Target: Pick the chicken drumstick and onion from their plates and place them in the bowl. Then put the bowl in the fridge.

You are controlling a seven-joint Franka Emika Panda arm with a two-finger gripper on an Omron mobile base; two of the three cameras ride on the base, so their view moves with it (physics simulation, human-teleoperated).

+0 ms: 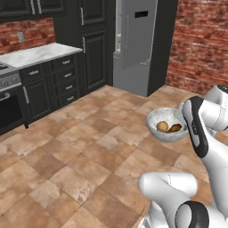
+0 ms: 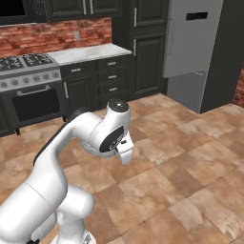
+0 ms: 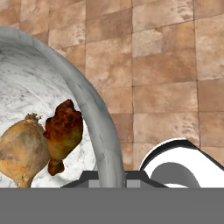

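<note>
Nearest the hand camera, the bowl (image 3: 103, 131) wall runs down to the bottom of the view, where the end effector (image 3: 111, 177) has its dark tips either side of the rim; judged closed on the bowl, gripping it by the edge. Inside lie the onion (image 3: 22, 148) and, touching it, the chicken drumstick (image 3: 63, 131), both resting against the marbled inner surface. From the left base view, the bowl sits off the floor beside the arm's wrist, roughly level, which keeps the contents settled low. Loading appears complete; carriage to storage is the step in hand. Beyond, tiled floor (image 1: 80, 147) lies between the robot and the fridge (image 1: 133, 44), which stands well apart, one grey door panel seemingly ajar. Dark cabinets and a worktop (image 1: 35, 54) flank it left.
</note>
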